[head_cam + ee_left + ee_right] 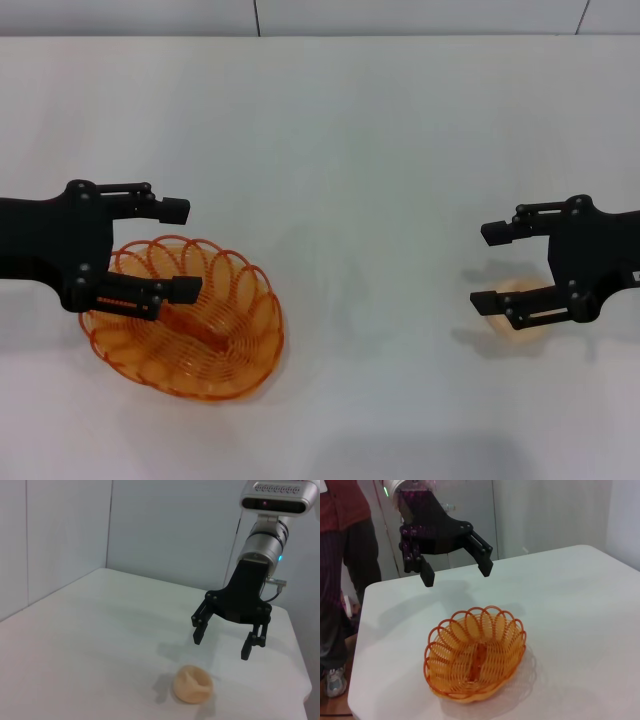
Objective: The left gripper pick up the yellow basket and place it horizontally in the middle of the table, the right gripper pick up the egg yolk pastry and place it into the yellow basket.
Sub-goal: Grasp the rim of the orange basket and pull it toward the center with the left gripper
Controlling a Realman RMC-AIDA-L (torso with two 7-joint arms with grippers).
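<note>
The yellow basket [252, 322] rests on the white table [350, 140] at the near left, upright and with nothing in it. My left gripper [181, 250] hovers open above the basket's left, far rim, not touching it. In the right wrist view the same left gripper [457, 575] hangs clear above the basket [512, 632]. The egg yolk pastry [503, 324] lies on the table at the right, partly hidden under my right gripper [486, 267], which is open just above it. In the left wrist view the right gripper [221, 647] is above and slightly behind the pastry [193, 684].
A person in a red top [340, 540] stands past the table's left end. The table's corner and edges [357, 680] lie close to the basket on that side. A pale wall [400, 15] runs behind the table.
</note>
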